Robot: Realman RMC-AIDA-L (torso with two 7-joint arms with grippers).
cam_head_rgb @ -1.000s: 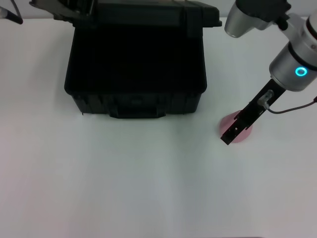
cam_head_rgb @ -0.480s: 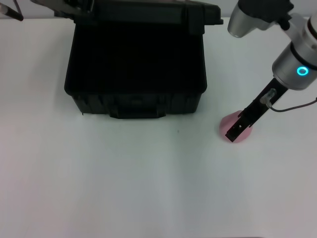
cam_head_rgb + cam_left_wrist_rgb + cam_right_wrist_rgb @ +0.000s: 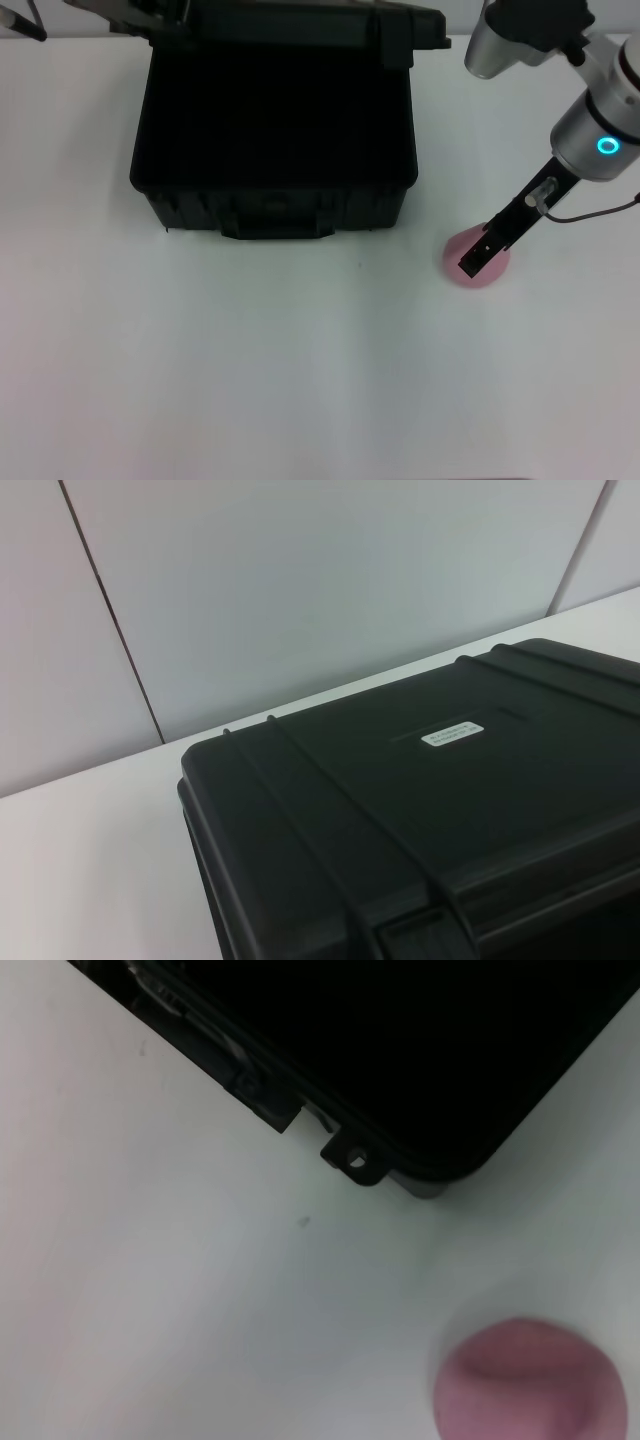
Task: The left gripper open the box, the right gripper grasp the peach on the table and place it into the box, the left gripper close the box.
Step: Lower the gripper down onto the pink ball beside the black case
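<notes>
The black box (image 3: 275, 212) stands open at the back middle of the table, its dark inside showing and its lid (image 3: 320, 25) raised at the far edge. The lid's ribbed outer face (image 3: 400, 810) with a small white label (image 3: 452, 734) fills the left wrist view. My left gripper (image 3: 135, 18) is at the lid's far left corner, mostly cut off. The pink peach (image 3: 453, 256) lies on the table to the right of the box. My right gripper (image 3: 472, 262) hangs right over it, tip on or just above the fruit. The right wrist view shows the peach (image 3: 530, 1380) close by and the box's corner (image 3: 400, 1050).
A white table (image 3: 250, 370) stretches bare in front of the box and peach. A thin dark rod (image 3: 20, 22) pokes in at the far left corner. A panelled white wall (image 3: 300, 590) rises behind the table.
My right gripper's tip has moved slightly down, back and to the right over the peach. The peach and box have stayed in place.
</notes>
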